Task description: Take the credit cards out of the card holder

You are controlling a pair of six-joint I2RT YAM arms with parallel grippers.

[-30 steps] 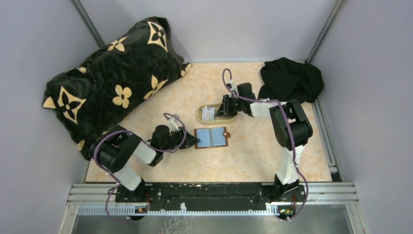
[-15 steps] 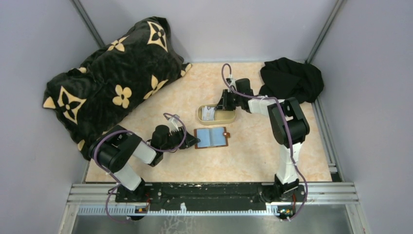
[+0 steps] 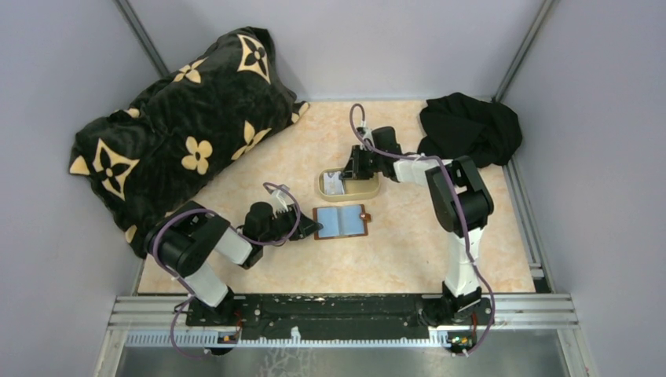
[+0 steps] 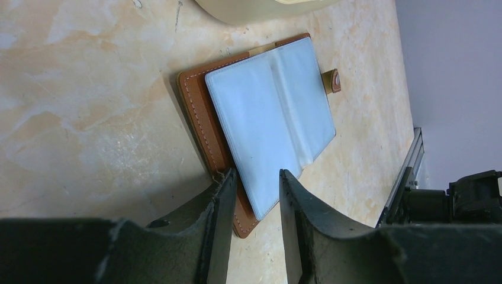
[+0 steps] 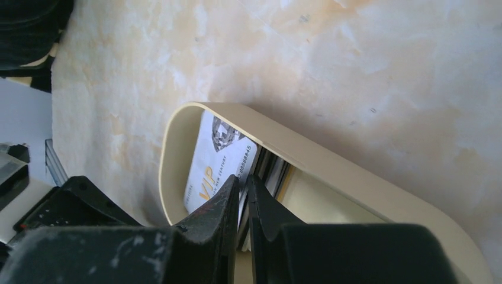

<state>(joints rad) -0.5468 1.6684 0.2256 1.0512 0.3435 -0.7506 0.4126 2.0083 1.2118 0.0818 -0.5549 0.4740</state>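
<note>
Far L on the marbled tan table [image 3: 408, 251], a black plush cushion [image 3: 188, 133] w/ cream flower motifs is propped against the wall.

The L gripper [image 4: 257, 173] is laid low over the table, pointing R, w/ its tips set at the L edge of the card holder [image 3: 341, 221]. Its jaws are seen standing apart, not clamped on anything. The near corner of the holder's pale inner page lies in the gap btwn them, and one finger [image 4: 222, 195] is touching the brown cover's edge.

The card holder is lying open and flat near table ctr, just R of the L gripper and just on the near side of the tray [image 5: 331, 163]. Its outside and border are brown w/ light stitching. The inside is pale blue-grey and glossy, in two panels w/ a fold crease down the middle. A small brown snap tab [image 4: 333, 80] is sticking out from its R edge. Whether any card sits in its pockets cannot be told.

The tray is tan, oval and shallow-walled. The credit cards [image 5: 219, 157] are found inside it, toward its L end: a white one on top, printed "VIP" in gold w/ a diamond graphic, and dark card edges beside it.

The R gripper [image 5: 243, 180] is held over the tray, tips just above the cards. Its jaws are drawn almost together, w/ only a thin slit left. Whether a card edge is pinched there cannot be told.

Far R, in the back corner, a black cloth [image 3: 470, 128] is lying crumpled.
</note>
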